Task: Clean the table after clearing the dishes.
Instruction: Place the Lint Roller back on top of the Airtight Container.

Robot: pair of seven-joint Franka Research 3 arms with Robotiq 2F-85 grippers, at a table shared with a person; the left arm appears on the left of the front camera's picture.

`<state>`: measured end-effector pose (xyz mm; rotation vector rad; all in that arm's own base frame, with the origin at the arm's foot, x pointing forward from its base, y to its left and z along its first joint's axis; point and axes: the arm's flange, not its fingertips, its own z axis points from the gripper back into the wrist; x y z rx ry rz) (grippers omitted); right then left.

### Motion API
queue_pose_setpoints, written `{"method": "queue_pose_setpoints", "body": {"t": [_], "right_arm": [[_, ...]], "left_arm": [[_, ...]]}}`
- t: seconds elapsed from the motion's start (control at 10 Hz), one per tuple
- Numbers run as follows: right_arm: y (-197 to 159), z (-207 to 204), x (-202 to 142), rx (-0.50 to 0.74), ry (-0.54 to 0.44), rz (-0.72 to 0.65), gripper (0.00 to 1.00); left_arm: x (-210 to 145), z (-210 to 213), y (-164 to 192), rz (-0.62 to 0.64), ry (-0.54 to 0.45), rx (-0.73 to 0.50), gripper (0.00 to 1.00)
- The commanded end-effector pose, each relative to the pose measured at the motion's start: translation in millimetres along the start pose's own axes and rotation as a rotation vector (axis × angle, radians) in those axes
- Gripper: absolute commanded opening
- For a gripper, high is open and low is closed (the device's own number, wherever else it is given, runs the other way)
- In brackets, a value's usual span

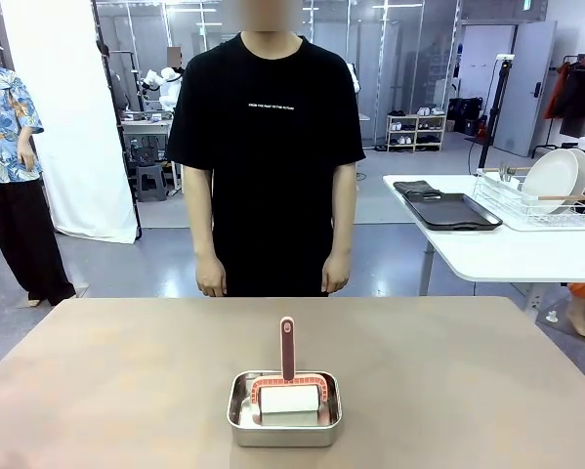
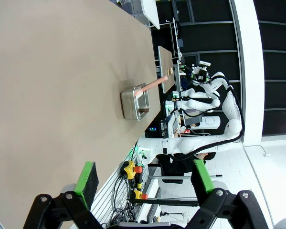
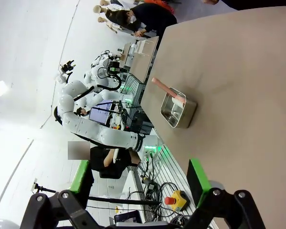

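The tan-brown table (image 1: 126,381) stretches in front of me. Two white plates (image 1: 554,179), the dishes, stand upright in a wire rack (image 1: 526,210) on a white side table (image 1: 497,254) at the far right, beside dark trays (image 1: 453,211). In the left wrist view my left gripper (image 2: 143,177) hangs open above the table (image 2: 47,71), nothing between its green pads (image 2: 88,179). My right gripper (image 3: 140,175) is open too, off the edge of the table (image 3: 248,71), holding nothing.
A shiny steel pan (image 1: 282,432) sits near the table's front middle, holding a white roller (image 1: 290,403) with a red handle (image 1: 287,347). The pan appears in the wrist views too (image 2: 131,102) (image 3: 178,109). A person (image 1: 265,147) stands at the far edge, hands down.
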<state>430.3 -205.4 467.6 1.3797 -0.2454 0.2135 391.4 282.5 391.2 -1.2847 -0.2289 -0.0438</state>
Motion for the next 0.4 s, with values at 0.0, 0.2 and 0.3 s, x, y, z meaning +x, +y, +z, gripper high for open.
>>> {"method": "queue_pose_setpoints", "body": {"t": [0.0,0.2,0.3], "right_arm": [[5.1,-2.8,-0.7,0.003,0.0,0.005,1.0],[5.1,-2.8,-0.7,0.003,0.0,0.005,1.0],[5.1,-2.8,-0.7,0.003,0.0,0.005,1.0]], "left_arm": [[-3.6,1.0,-2.5,-0.005,-0.007,-0.001,1.0],[-3.6,1.0,-2.5,-0.005,-0.007,-0.001,1.0],[-3.6,1.0,-2.5,-0.005,-0.007,-0.001,1.0]]}}
